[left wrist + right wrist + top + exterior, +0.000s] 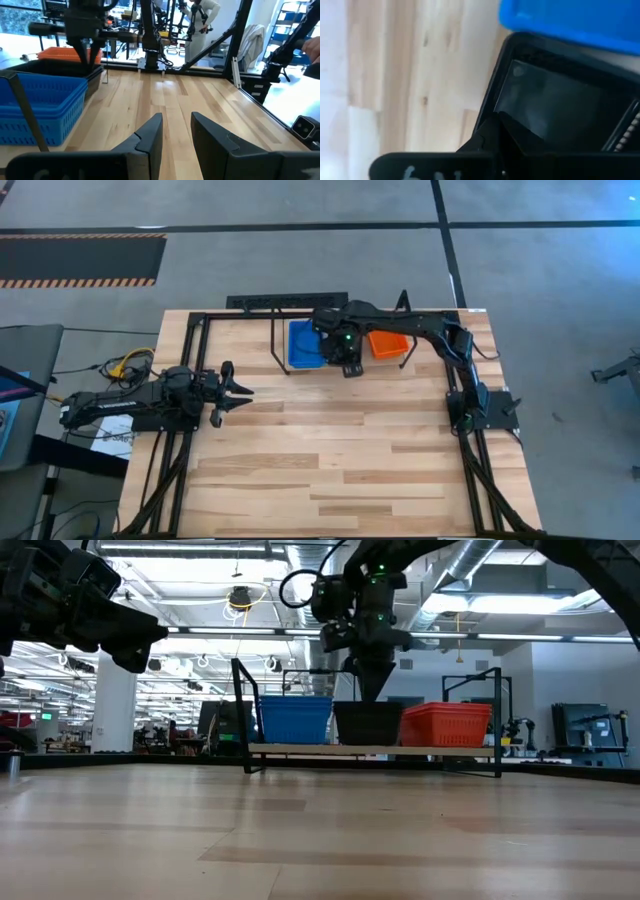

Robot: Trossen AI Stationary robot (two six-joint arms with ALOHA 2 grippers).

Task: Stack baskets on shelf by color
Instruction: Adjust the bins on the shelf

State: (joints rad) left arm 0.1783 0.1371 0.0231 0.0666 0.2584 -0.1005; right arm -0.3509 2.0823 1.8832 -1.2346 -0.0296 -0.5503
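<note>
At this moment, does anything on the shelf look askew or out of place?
The red-orange basket is turned a little askew. The blue, black and red-orange basket stacks sit level on the shelf; the right gripper reaches into the black stack.

A large open industrial lab or workshop: exposed ceiling ducts (470,580) and strip lights overhead, a grey concrete floor (300,260) with a hazard-striped mat (80,260) at 10 o'clock, and monitors (585,725) and equipment racks beyond the plank surface (330,450).

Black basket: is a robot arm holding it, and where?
Cannot tell. The right gripper reaches down to the black basket at its rim; the contact is hidden.
</note>
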